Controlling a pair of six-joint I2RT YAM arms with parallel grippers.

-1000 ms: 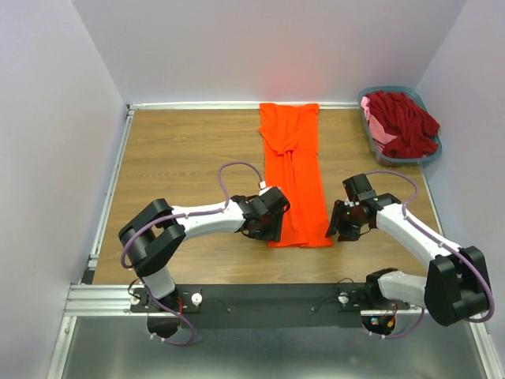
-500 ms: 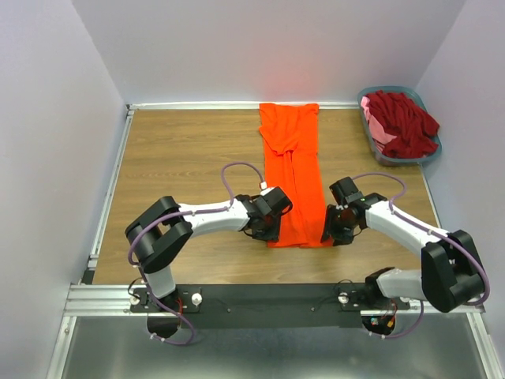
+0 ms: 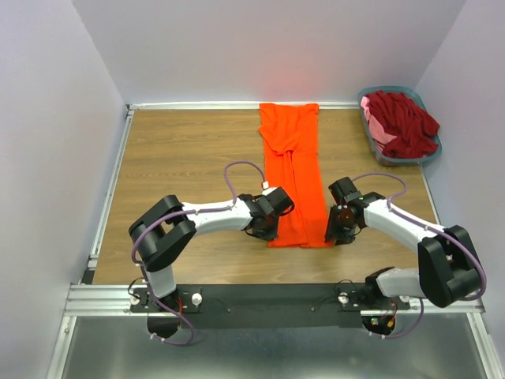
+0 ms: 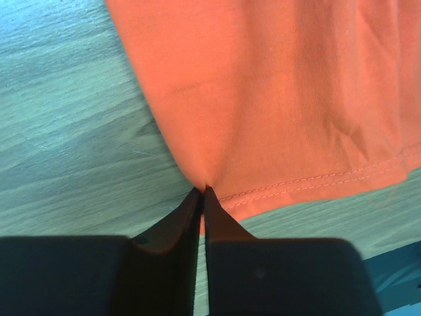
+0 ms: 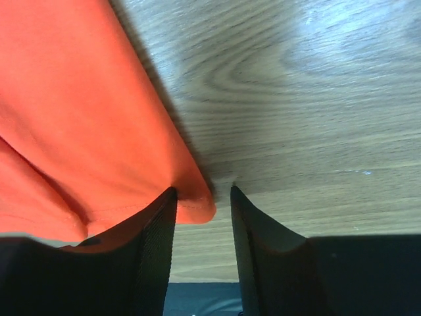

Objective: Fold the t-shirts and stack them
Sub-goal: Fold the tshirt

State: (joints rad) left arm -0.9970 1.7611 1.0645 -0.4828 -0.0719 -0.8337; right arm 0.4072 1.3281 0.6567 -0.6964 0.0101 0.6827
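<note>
A bright orange t-shirt lies folded into a long narrow strip down the middle of the wooden table. My left gripper is shut on the near left corner of the orange t-shirt, its fabric pinched between the tips. At the near right corner my right gripper is open, with the corner of the orange t-shirt lying between its fingers. Dark red and pink t-shirts are heaped in the basket.
A grey-blue plastic basket stands at the table's far right corner. A raised rail runs along the table's left edge, and white walls close in on three sides.
Both grippers sank a little at the shirt's near corners. The left gripper closed on its corner; the right gripper's jaws narrowed around its corner.
</note>
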